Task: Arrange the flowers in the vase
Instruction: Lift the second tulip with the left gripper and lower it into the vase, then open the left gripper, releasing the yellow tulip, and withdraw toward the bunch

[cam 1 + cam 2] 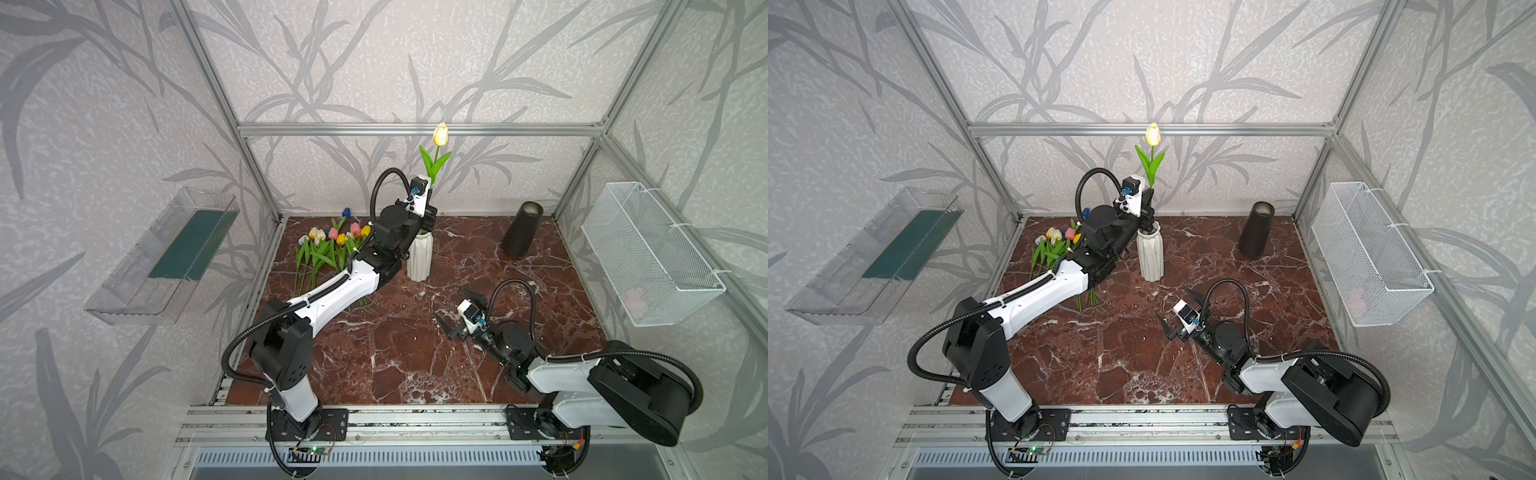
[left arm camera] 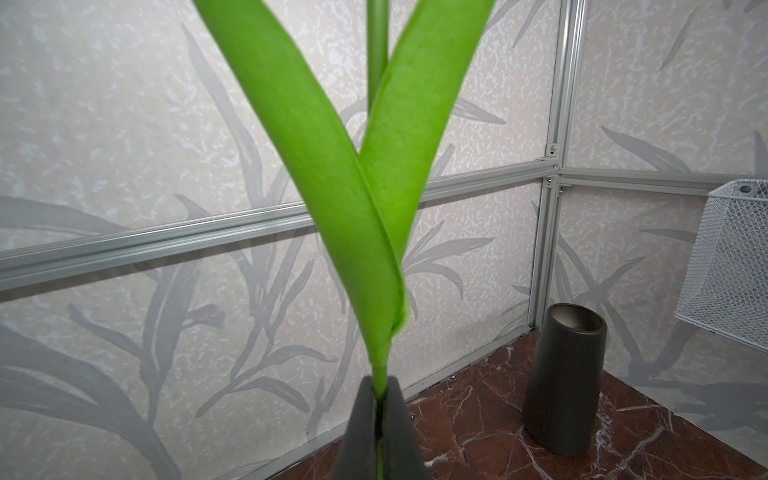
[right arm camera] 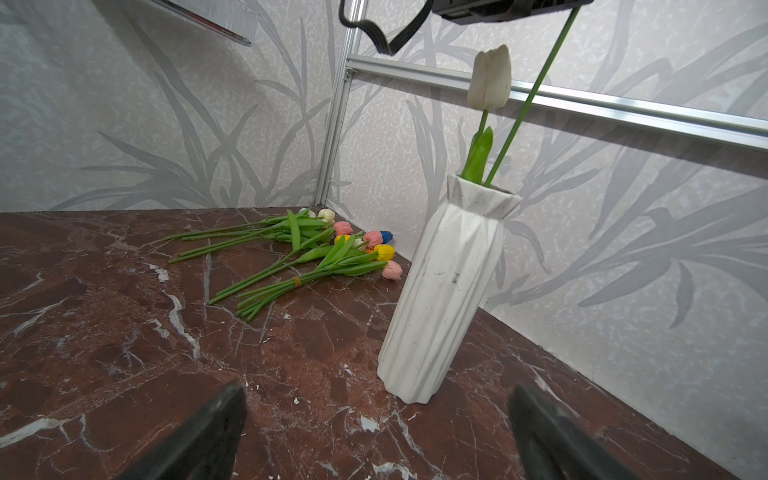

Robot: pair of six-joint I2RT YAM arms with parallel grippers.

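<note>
dark tapered container (image 1: 521, 230), white wire basket (image 1: 652, 257), clear wall tray (image 1: 124, 291), marble tabletop (image 1: 415, 353)

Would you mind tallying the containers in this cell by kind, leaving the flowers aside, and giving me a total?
white vase: 1
dark vase: 1
clear wall tray: 1
wire basket: 1
Total: 4

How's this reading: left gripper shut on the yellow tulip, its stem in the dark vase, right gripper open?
Wrong vase. The left gripper holds the yellow tulip with its stem in the white vase, as the right wrist view shows; the dark vase stands apart. The right gripper is open.
</note>
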